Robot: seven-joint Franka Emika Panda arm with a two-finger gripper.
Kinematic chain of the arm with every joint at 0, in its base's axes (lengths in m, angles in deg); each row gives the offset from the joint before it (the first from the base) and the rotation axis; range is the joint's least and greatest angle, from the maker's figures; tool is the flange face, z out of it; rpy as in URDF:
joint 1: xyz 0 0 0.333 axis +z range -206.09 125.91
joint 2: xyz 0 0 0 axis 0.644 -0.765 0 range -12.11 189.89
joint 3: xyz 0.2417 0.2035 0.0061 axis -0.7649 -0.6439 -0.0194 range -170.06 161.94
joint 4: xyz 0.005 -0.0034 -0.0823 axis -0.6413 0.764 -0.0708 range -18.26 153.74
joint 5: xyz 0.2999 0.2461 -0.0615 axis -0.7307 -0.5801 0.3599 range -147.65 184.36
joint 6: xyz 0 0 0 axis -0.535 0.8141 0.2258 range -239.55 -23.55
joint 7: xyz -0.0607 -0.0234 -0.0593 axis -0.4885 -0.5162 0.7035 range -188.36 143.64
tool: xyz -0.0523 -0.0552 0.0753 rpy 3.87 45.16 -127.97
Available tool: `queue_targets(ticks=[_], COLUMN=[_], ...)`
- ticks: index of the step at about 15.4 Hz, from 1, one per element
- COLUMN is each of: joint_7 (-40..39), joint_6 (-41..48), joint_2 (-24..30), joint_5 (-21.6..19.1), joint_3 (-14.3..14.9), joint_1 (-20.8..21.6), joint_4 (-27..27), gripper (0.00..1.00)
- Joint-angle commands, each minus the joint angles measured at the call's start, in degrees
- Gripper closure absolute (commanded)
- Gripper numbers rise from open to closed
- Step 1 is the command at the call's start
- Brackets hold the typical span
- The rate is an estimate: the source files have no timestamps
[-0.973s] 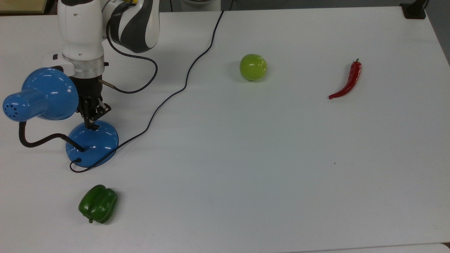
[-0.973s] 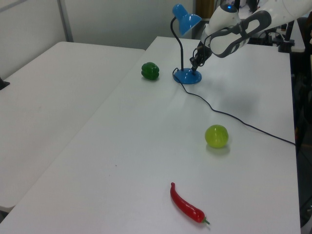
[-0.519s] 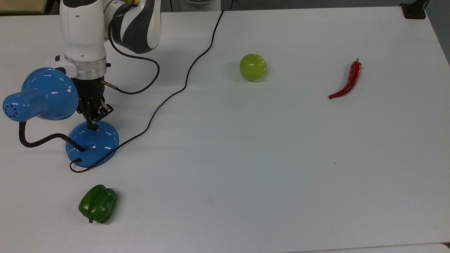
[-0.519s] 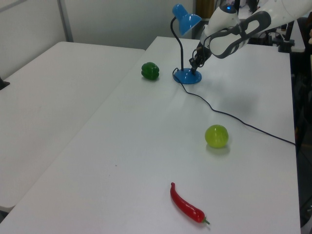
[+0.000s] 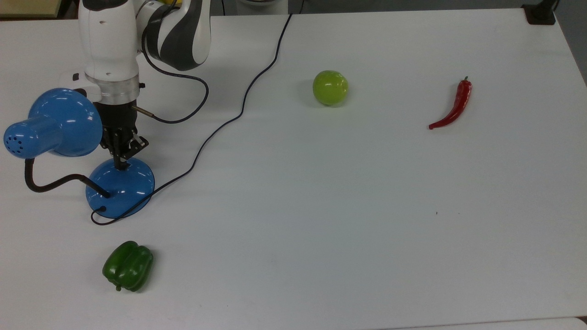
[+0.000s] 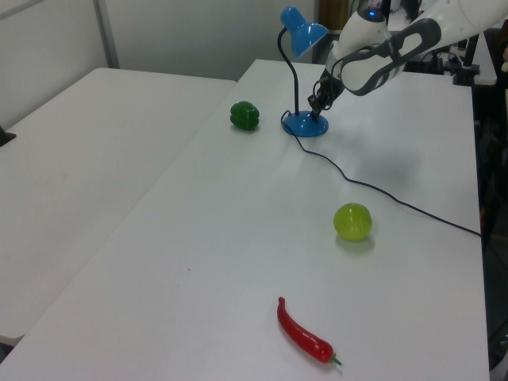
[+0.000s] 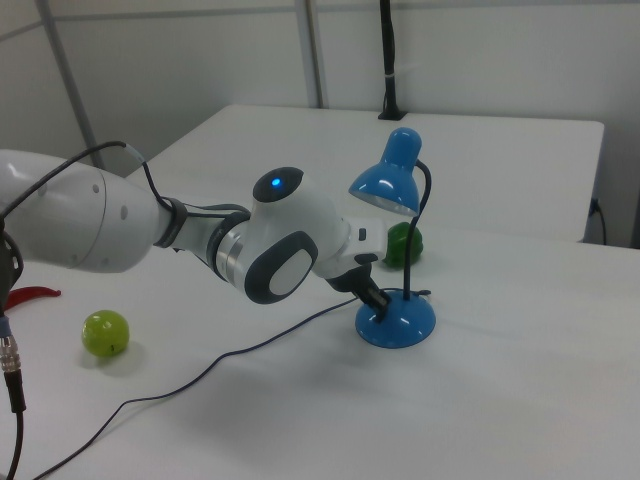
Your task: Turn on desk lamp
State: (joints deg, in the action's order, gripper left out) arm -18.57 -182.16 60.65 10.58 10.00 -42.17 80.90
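Note:
The desk lamp stands at the top view's left: round blue base (image 5: 124, 190), black gooseneck (image 5: 46, 185), blue bell shade (image 5: 59, 121) leaning left. Its black cord (image 5: 229, 119) runs from the base to the table's far edge. My gripper (image 5: 120, 164) points down with its fingers together, shut on nothing, the tips touching the far rim of the base's dome. The left view has the gripper (image 6: 317, 113) at the base (image 6: 305, 125), beside the shade (image 6: 300, 21). In the right view the gripper (image 7: 380, 303) meets the base (image 7: 400, 325) below the shade (image 7: 390, 180). The switch is hidden by the fingers.
A green bell pepper (image 5: 128, 266) lies near the base, toward the front edge. A yellow-green apple (image 5: 330, 87) and a red chili (image 5: 454, 107) lie farther to the top view's right. A second white table (image 6: 71, 159) stands beside this one in the left view.
The arm has shifted slightly to the top view's right, and the fingertips have stayed on the lamp base. The small pale spot beside the tips a second ago is now covered.

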Motion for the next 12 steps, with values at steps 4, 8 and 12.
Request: queue_targets(ticks=[4, 8, 12], joint_7=[-0.8, -1.7, -2.7], joint_6=[-2.1, -2.1, -1.4], joint_2=[-1.0, -0.9, 0.7], joint_5=[-0.7, -0.8, -1.0], joint_3=[-0.9, -0.9, -0.9], joint_1=[-1.2, -1.2, -0.9], joint_4=[-0.6, -0.5, 0.1], gripper=[1.00, 1.00, 1.00])
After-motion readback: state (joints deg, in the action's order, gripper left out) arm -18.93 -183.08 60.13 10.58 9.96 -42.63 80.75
